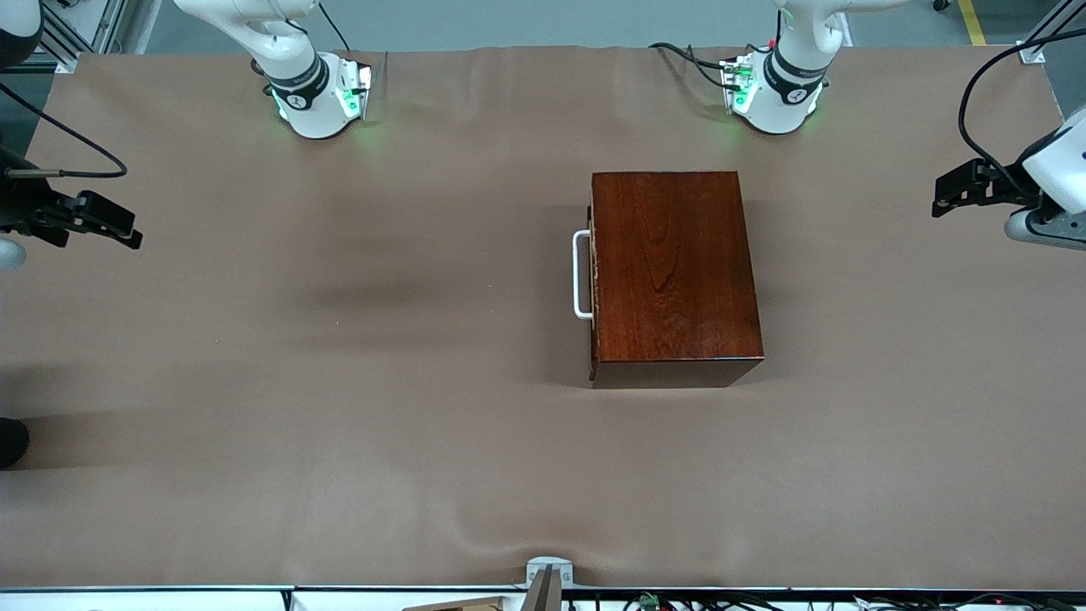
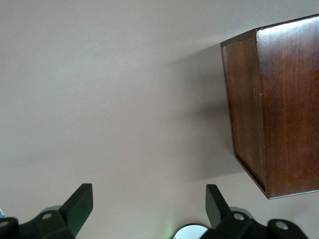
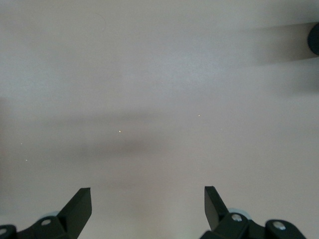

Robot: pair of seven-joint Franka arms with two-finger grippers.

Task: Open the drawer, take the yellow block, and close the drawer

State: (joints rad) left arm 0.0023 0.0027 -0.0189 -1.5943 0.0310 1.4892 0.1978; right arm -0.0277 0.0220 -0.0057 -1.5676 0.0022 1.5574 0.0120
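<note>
Evidently nothing is done yet — the drawer (image 1: 594, 276) sits shut in its wooden box (image 1: 670, 271) mid-table, the yellow block unseen, while the left gripper (image 2: 147, 201) and right gripper (image 3: 147, 201) wait spread wide and empty over the table's ends.

We see a big table (image 1: 339, 407) with a brown cover, and a dark red-brown wooden box (image 1: 674, 276) sits on it, right of the frame's middle.
</note>
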